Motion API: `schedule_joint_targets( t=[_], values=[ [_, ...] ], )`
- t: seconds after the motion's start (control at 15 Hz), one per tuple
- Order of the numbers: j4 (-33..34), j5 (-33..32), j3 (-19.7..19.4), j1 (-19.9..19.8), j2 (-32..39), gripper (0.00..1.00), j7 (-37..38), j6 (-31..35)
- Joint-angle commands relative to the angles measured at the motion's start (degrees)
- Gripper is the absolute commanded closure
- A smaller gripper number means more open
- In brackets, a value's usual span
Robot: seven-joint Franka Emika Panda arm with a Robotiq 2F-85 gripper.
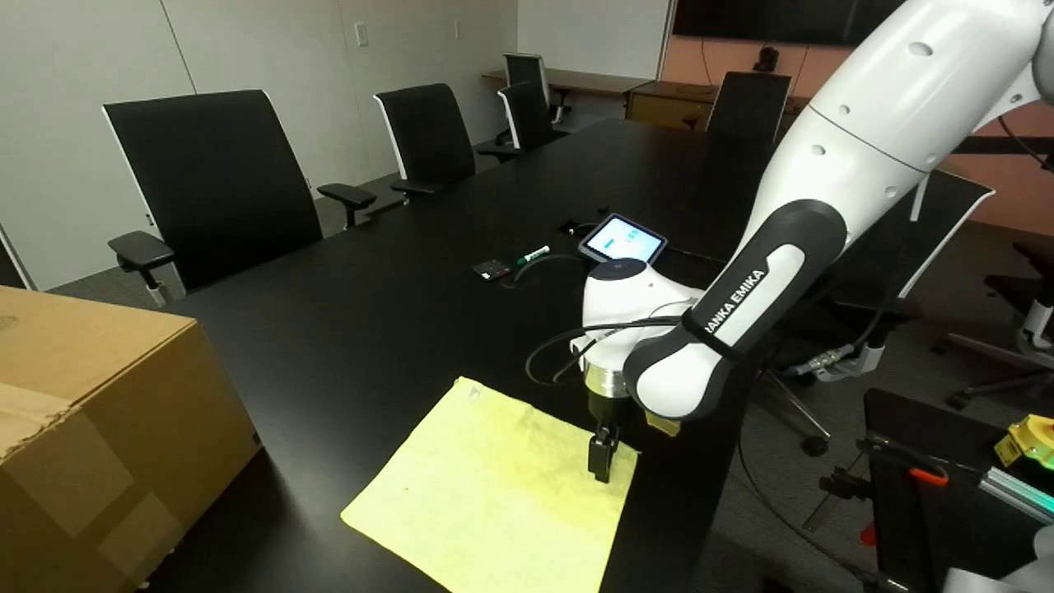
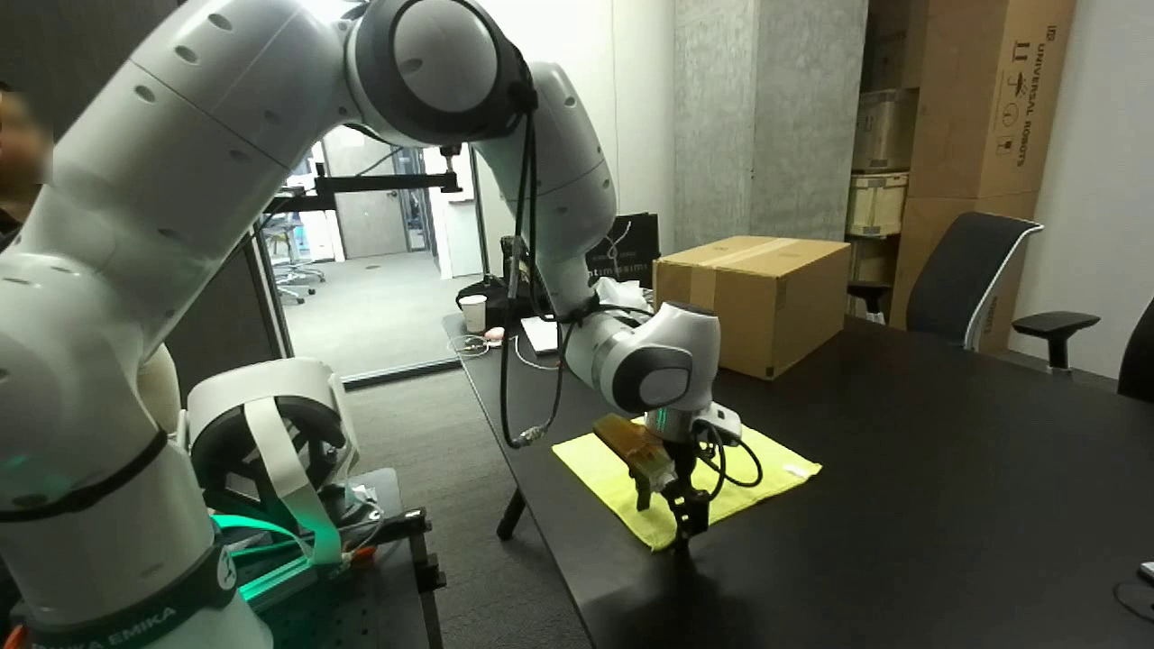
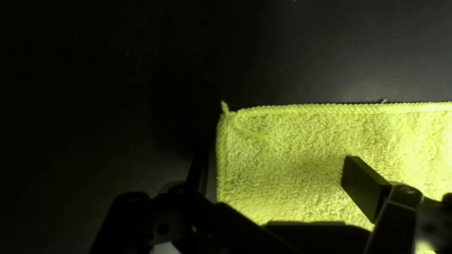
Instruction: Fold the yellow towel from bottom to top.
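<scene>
Gripper (image 3: 277, 165) is spread wide, not pinching anything that I can see. It straddles one edge of the yellow towel (image 1: 502, 502), close to a corner.

Wrist view: outer finger (image 3: 196, 176) is off the cloth, above bare table (image 1: 370, 329). Inner finger (image 3: 363, 190) is over the cloth. The hem passes through the gap, much nearer the outer one. The corner shows just ahead of the tips, also on the outer side of the gap. Whether either tip touches cloth or table, I can't tell.

Towel is spread flat on the table, unfolded. Looks about square, so no long axis to steer by; the hem direction is what counts. The straddled edge faces the tablet (image 1: 623, 240), and the fingers line up across it, so squeezing works across the hem. Nearly all the cloth lies on the inner-finger side, away from the tablet, toward the end of the table where the box (image 2: 753, 306) is. Only one arm (image 1: 856, 156) here, so no question of who's nearer.

My read: lined up to grab this edge by its corner, then carry it over toward the opposite edge. Can't tell which edge counts as "bottom"; guessing this one.

Next move needs both tips down at table level, outer one sliding in under the hem. Risk: thin cloth lying flat, so the finger may skate over the hem or just shove it. Lifting from one corner could also pull the fold skew.
</scene>
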Motion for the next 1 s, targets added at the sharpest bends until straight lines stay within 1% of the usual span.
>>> schedule_joint_targets(
  t=[0.0, 0.13, 0.2, 0.33, 0.47, 0.53, 0.6, 0.67, 0.8, 0.87, 0.93],
  values=[
    [0.1, 0.2, 0.5, -0.4, -0.8, 0.34, -0.4, -2.3],
    [0.3, -0.1, 0.3, 0.0, -1.5, 0.48, -0.3, -4.3],
    [0.5, -0.1, 0.5, -0.1, -1.9, 0.58, -0.6, -5.6],
    [0.6, -0.4, 0.4, 0.3, -2.8, 0.71, -0.5, -8.3],
    [1.0, -0.7, 0.3, 0.6, -3.1, 0.87, -0.4, -11.4],
    [0.7, -0.9, 0.3, 0.8, -3.6, 0.91, -0.5, -12.9],
    [0.9, -1.0, 0.3, 0.9, -3.6, 0.93, -0.5, -14.2],
    [1.3, -1.0, 0.4, 0.9, -3.3, 0.97, -0.6, -15.4],
    [1.4, -0.7, 0.7, 0.7, -3.5, 0.97, -1.2, -17.4],
    [1.8, -0.7, 0.6, 0.6, -3.3, 0.95, -1.2, -17.7],
    [2.1, -0.6, 0.4, 0.6, -3.2, 0.96, -0.8, -17.4]
  ],
)
